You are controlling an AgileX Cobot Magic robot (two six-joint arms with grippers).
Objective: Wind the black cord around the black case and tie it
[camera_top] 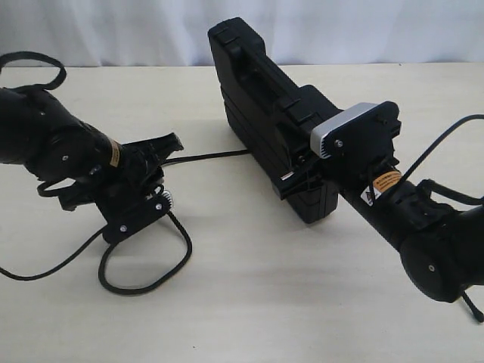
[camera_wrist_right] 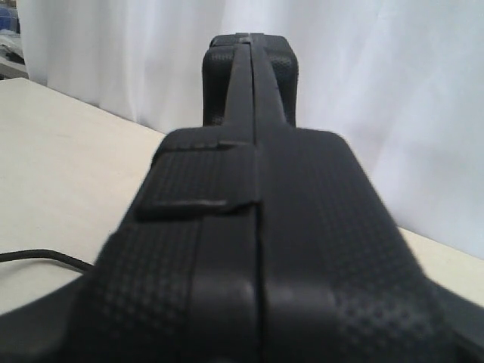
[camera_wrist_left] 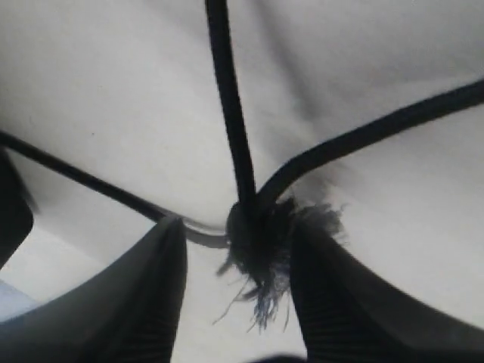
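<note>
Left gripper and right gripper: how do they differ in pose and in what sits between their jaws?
The left gripper sits low over the table; the right gripper is at the near end of the black case. The left's jaws are open either side of the frayed tuft of the black cord; the right's seem clamped on the case. Both have a task item between them.

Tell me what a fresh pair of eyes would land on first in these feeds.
The black case stands on edge mid-table, its near end clamped in the right gripper. The black cord runs from the case's foot to the left gripper and loops loosely on the table beneath it. In the left wrist view the cord's frayed tuft sits between that gripper's open fingers, not pinched.
</note>
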